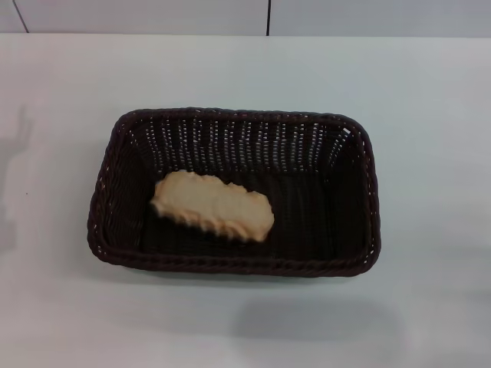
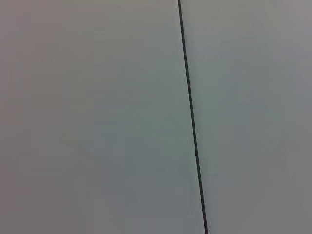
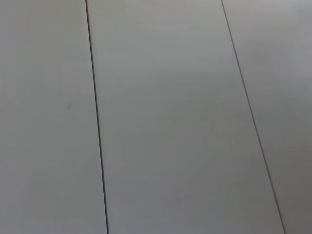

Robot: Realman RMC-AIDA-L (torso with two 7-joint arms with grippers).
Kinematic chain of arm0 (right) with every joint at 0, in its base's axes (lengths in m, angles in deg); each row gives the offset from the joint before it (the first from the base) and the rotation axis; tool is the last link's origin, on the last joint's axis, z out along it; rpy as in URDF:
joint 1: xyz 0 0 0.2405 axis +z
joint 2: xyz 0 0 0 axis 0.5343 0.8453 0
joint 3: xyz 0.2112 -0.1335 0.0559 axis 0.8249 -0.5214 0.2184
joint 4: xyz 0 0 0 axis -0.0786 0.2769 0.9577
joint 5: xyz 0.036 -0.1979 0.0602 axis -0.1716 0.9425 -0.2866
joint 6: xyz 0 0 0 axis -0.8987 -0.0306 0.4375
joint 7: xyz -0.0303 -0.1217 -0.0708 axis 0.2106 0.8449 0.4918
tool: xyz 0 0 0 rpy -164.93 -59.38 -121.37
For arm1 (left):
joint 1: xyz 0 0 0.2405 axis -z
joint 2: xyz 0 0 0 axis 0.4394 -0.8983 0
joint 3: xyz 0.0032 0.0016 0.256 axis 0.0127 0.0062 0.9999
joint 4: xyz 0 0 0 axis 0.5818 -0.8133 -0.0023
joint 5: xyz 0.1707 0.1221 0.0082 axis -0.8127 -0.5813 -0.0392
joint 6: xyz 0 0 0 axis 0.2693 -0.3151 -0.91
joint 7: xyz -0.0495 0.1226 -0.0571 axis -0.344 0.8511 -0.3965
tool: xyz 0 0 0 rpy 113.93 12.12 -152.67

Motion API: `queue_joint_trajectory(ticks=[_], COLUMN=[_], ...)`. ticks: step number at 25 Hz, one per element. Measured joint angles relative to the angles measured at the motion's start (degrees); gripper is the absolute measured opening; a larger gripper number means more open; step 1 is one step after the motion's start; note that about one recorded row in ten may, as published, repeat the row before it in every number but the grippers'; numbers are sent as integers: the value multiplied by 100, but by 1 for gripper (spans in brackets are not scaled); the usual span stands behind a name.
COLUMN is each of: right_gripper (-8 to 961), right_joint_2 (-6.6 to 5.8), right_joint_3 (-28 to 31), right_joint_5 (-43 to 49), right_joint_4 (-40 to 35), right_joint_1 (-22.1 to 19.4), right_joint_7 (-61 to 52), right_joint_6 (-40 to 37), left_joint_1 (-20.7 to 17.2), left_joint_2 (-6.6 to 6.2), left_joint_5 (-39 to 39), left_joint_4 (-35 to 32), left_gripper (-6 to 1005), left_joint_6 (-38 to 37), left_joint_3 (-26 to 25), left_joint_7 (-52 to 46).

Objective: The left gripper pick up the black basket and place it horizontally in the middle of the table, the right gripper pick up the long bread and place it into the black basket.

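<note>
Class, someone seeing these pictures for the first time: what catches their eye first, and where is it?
A large dark woven wicker basket sits mid-table on the plain white tabletop, long side across the view. Inside, left of centre, lies a pale tan scalloped-edged long bread. No gripper shows in any view.

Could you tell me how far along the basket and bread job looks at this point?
Both steps look done: the basket sits lengthwise across the middle of the table, and the bread lies inside it, pale underside up. Nothing is in hand; neither claw is in view. Nothing appears left.
</note>
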Motion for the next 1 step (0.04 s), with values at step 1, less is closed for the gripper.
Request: queue_joint_trajectory(ticks=[1], right_gripper=[824], right_joint_2=[-3], right_joint_3=[-9], right_joint_5=[-1], right_joint_4=[-2], right_joint_1=[11], right_joint_7=[0], right_joint_6=[-1], left_joint_1=[0], left_joint_2=[0], left_joint_5=[0], left_joint_4=[-17], left_gripper=[788], left_joint_6=[2], left_joint_3=[4], left_joint_7=[0])
